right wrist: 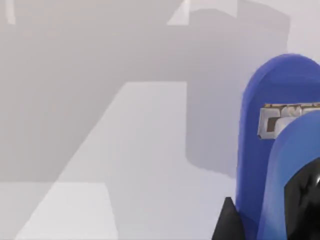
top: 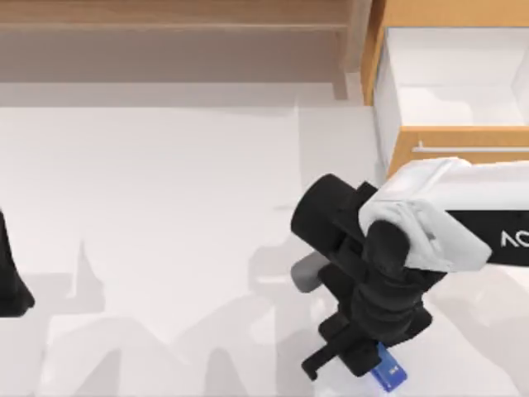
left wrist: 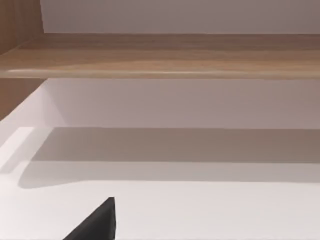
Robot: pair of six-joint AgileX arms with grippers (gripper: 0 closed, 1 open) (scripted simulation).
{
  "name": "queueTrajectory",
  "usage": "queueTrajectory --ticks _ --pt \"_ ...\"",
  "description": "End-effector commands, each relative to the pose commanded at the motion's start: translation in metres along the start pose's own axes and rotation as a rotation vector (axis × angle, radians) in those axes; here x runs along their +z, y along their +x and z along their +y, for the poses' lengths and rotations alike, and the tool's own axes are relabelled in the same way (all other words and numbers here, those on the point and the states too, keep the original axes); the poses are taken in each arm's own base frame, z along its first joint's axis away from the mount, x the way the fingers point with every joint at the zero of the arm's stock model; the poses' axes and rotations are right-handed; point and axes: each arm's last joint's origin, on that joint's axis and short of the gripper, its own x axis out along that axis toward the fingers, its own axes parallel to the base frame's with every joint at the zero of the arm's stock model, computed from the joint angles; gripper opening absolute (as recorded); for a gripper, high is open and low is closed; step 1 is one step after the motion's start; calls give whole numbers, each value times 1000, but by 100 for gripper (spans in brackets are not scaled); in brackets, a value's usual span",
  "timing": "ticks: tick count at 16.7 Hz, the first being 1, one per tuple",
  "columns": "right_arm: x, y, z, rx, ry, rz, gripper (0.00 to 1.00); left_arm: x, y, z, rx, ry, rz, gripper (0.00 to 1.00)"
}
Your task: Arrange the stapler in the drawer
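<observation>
- Looming closest in the right wrist view, the stapler point(right wrist: 272, 150) is showing its blue rounded end, with a dark fingertip point(right wrist: 227, 222) touching its side.
- Right gripper point(top: 364, 364) is sitting low over the stapler point(top: 388, 370) near the table's point(top: 165, 215) front edge, apparently pinching it; its finger spread is hidden.
- Drawer point(top: 450, 83) is standing open at the back right corner.
- Left arm point(top: 10, 281) is sitting parked at the left edge.

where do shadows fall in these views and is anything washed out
Top view: soft grey arm shadows spread across the white table beside the right gripper; the drawer interior looks very bright. Left wrist view: a broad shadow band under the shelf. Right wrist view: angular shadows behind the stapler.
</observation>
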Motion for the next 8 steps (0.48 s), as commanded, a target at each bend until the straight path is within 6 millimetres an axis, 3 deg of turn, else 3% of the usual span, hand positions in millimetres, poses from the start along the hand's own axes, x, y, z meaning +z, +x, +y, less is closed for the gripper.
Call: queueTrajectory --ticks 3,8 --pt "0 -13 0 0 0 -2 0 0 0 0 0 0 0 100" --pt "1 -14 -1 -8 7 -9 0 0 0 0 0 0 0 100"
